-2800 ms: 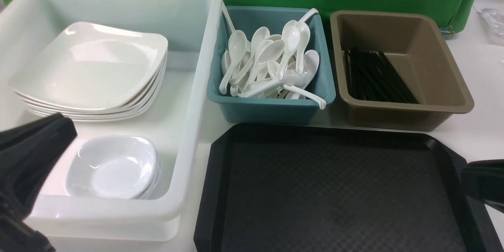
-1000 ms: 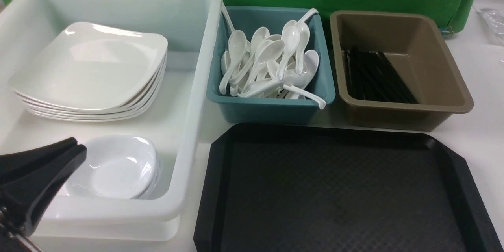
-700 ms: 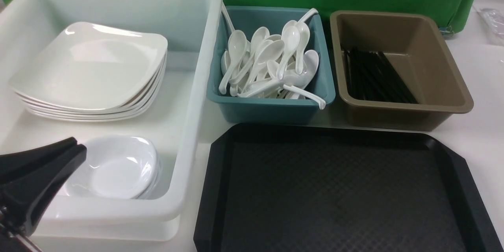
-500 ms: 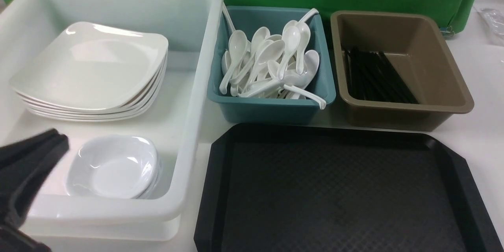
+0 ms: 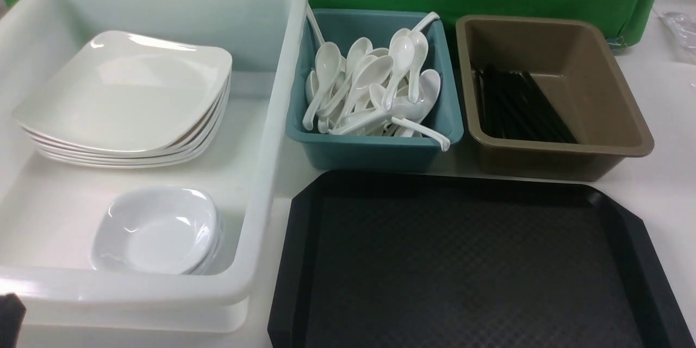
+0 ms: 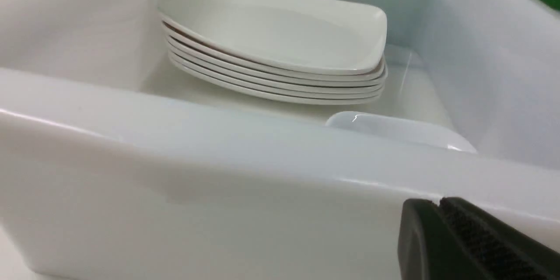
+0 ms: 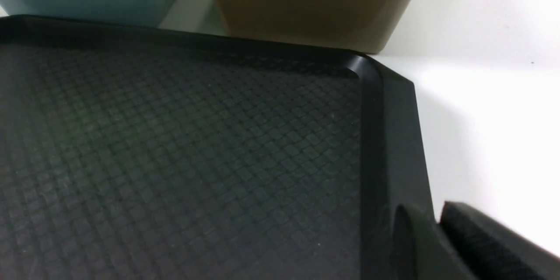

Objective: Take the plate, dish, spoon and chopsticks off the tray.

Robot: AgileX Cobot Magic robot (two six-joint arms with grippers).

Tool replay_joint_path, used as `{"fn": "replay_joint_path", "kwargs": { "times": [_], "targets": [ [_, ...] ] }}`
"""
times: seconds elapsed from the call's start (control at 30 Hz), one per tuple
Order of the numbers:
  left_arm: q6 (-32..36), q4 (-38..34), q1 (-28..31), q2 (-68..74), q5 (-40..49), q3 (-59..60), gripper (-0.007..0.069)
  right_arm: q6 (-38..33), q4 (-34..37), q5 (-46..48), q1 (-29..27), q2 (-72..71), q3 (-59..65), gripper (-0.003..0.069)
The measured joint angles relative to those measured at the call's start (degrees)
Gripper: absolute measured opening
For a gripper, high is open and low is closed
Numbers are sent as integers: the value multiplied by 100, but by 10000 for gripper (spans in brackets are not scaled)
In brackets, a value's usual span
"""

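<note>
Black textured plastic tray (image 5: 467, 261) bare; task seems done. Left end effector (image 6: 439, 204) pinched closed, empty, beside white plastic tub (image 6: 218, 175): risk bumping wall. Right end effector (image 7: 437, 214) narrow-looking, width unclear.

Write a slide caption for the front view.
Bare black tray in front; stacked plates in the white tub, spoons in the teal bin, chopsticks in the brown bin.

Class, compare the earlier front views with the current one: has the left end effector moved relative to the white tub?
Yes. The left end effector has pulled back toward the robot, off the small dishes, past the white tub's near rim.
</note>
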Motion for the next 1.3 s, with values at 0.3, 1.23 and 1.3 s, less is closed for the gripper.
{"fn": "replay_joint_path", "kwargs": {
  "times": [0.3,1.23,1.3],
  "targets": [
    [-30,38,1,-19,42,0,17,0,0,0,0,0,0,134],
    [-46,45,1,-19,64,0,17,0,0,0,0,0,0,207],
    [-46,45,1,-19,64,0,17,0,0,0,0,0,0,212]
  ]
}}
